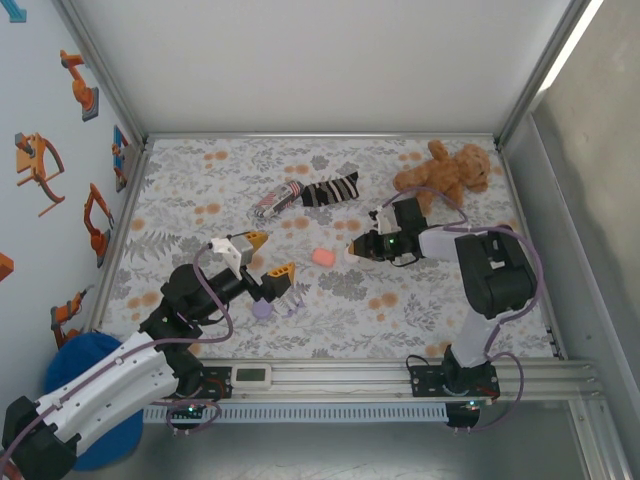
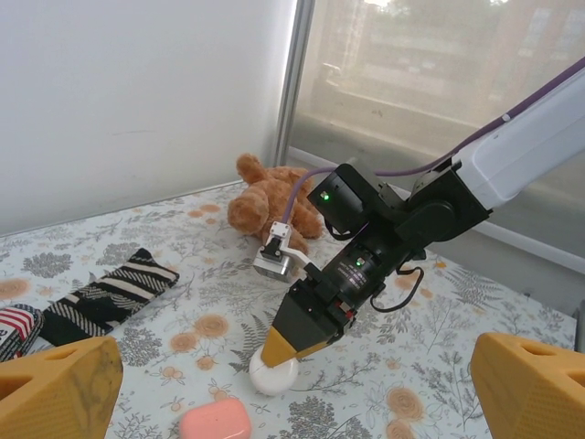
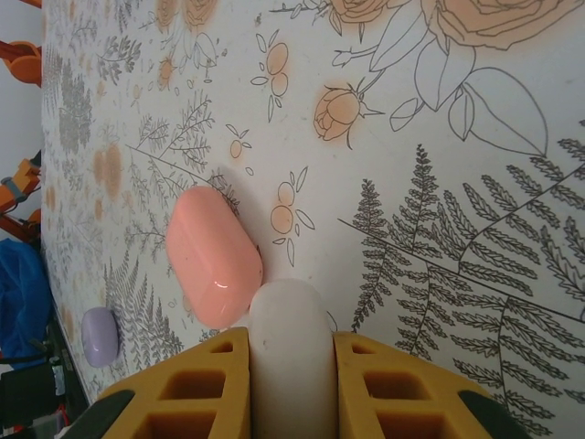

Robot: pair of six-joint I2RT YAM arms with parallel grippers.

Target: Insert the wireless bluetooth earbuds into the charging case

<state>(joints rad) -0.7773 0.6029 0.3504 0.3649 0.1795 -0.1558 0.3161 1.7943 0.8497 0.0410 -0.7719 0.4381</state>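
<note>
Status: right fingers [image 1: 355,247] clamped on the white charging case [image 3: 287,352], held low over the bench [image 1: 430,310], just beside the pink case [image 3: 214,257]. The left fingers [image 1: 278,252] are spread wide and empty, above the purple case [image 1: 263,308]. Earbuds: pale specks [image 1: 293,305] beside the purple case may be them; too small to tell.

Risks: the smooth, rounded white case could squirt out of the pinch; its lid looks shut, which would block insertion; a sideways sweep could knock the pink case.

Count: cases 3; teddy bear [image 1: 440,170] 1; striped sock [image 1: 332,189] 1, with a second striped item [image 1: 275,201] beside it.
</note>
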